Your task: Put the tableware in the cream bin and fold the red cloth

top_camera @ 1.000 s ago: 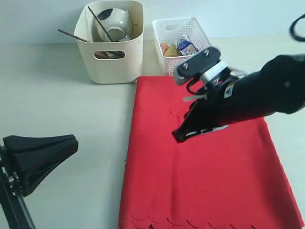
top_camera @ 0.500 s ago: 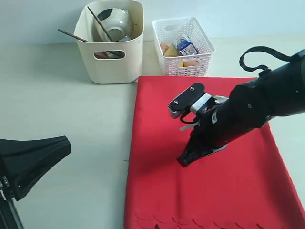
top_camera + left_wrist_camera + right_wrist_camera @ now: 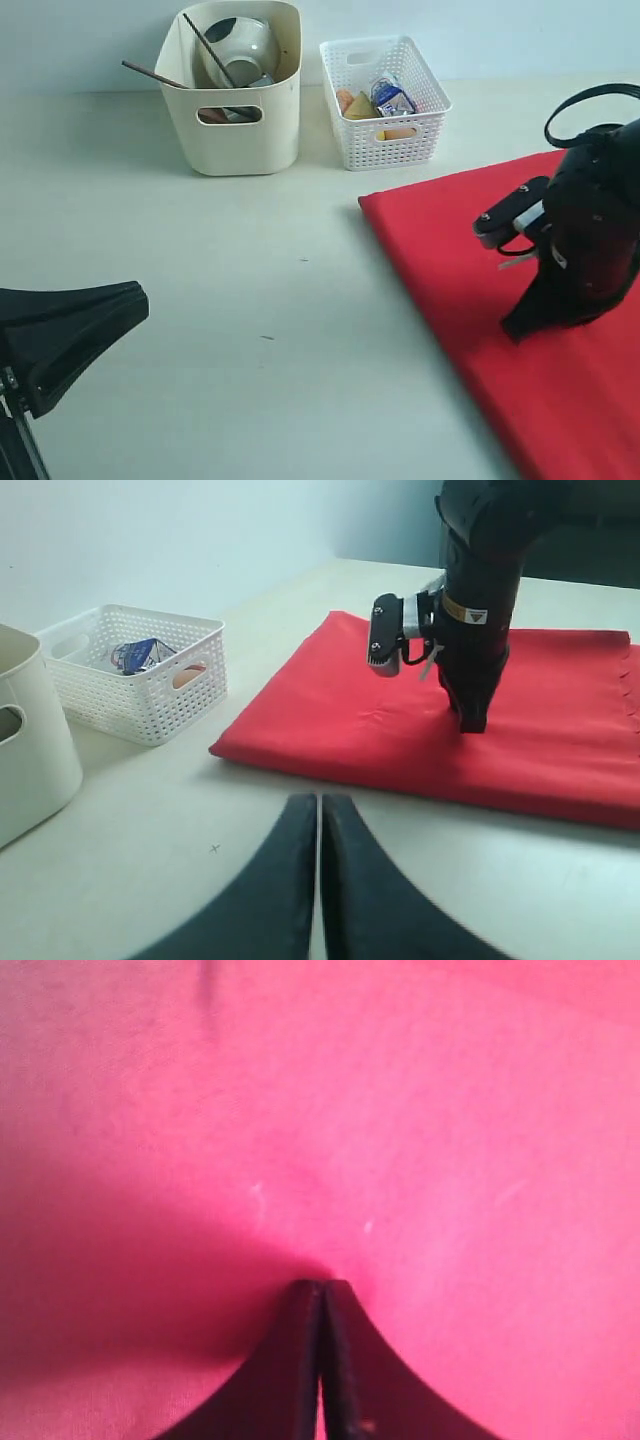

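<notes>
In the exterior view the cream bin [image 3: 235,125] stands at the far edge of the table [image 3: 200,250], with a pale bowl [image 3: 245,45] and dark chopsticks [image 3: 212,52] inside it. Just beside it, toward the right, is the white lattice basket [image 3: 385,110] with a milk carton [image 3: 390,97]. The red cloth [image 3: 470,290] lies along the right edge. The right gripper [image 3: 518,326] points down and touches it. The left gripper [image 3: 75,325] hangs over the near left corner.

In the left wrist view the left gripper [image 3: 319,802] has its two fingers together and holds nothing. The red cloth [image 3: 330,730] shows a thick, doubled edge.

In the right wrist view the right gripper [image 3: 322,1286] has its fingers together, and their tips press a small dent into the red cloth [image 3: 420,1110]. I cannot tell if any fabric is pinched between them.
</notes>
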`<state>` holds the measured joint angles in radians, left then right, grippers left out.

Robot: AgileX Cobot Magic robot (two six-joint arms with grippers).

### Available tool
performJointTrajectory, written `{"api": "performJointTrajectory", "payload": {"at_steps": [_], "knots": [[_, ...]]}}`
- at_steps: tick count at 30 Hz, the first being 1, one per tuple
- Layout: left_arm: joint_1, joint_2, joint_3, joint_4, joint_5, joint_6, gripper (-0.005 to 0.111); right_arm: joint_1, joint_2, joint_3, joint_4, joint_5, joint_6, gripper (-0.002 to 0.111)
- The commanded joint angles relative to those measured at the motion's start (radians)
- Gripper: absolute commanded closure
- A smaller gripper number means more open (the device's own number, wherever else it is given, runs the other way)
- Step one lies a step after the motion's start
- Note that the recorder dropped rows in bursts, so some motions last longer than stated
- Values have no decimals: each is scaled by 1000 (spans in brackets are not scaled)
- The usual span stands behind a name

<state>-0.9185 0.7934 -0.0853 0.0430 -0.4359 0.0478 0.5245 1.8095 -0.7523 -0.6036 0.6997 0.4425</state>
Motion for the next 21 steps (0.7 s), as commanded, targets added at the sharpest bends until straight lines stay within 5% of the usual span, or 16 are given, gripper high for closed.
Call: {"api": "performJointTrajectory", "payload": {"at_steps": [1,5,11,21], "knots": [[1,-7,3,-5,-15,-12,103,-42,-63,-54,7,29,32,108],[1,-7,3,-5,-15,-12,103,-42,-163,-115,163,-144,-13,108],[1,-7,3,-5,-15,-30,103,-42,-94,-142,538,-332,-417,108],[1,-7,3,-3,-5,-57,103,-121,166,-196,430,-304,-460,108]]}}
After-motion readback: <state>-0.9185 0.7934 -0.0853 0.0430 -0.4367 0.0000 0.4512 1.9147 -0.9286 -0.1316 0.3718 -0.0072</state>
